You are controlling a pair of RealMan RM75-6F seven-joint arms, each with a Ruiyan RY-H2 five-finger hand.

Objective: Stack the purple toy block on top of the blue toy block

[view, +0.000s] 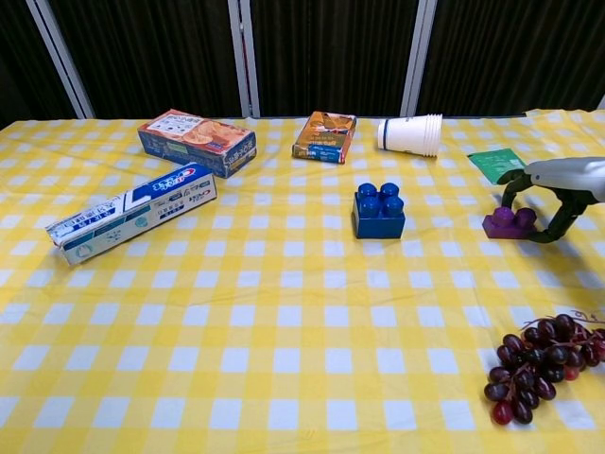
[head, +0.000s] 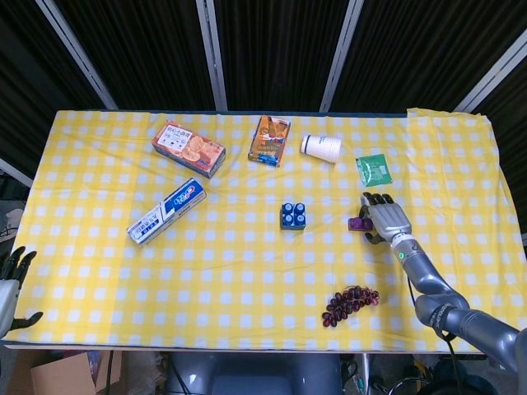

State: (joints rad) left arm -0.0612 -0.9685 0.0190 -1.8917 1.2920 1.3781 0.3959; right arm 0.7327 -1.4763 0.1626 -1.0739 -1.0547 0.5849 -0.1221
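While the right hand (view: 546, 194) arches over the purple toy block (view: 509, 224) at the right side of the bench (view: 284, 378), its fingers (view: 513, 186) curve down behind the block and a thumb-like digit comes down on the near right side, so the grip looks to be closing or just closed around it; the chest view suggests contact, though I cannot tell for certain whether the block is firmly pinched or only bracketed, and it appears to sit on the yellow checked cloth (head: 247, 271) or barely off it; the step in hand, as I judge it, is the grasp of the purple block, with the stacking itself not yet done; the next move would call for a secure pinch, a lift clear of the cloth, a carry leftward to the blue toy block (view: 378, 212), which stands well apart near the middle of the bench with its studs up, and a level descent so the studs seat; the left hand (head: 11, 284) hangs off the near left corner of the bench, fingers apart and holding nothing; farther out lie a bunch of dark grapes (view: 539, 364) near the front right, a green packet (view: 497, 164), a stack of paper cups (view: 413, 134) on its side, an orange snack box (view: 324, 137), a biscuit box (view: 197, 142) and a toothpaste carton (view: 132, 214); printing shows on the carton and both boxes, but none is sharp enough to read with confidence.
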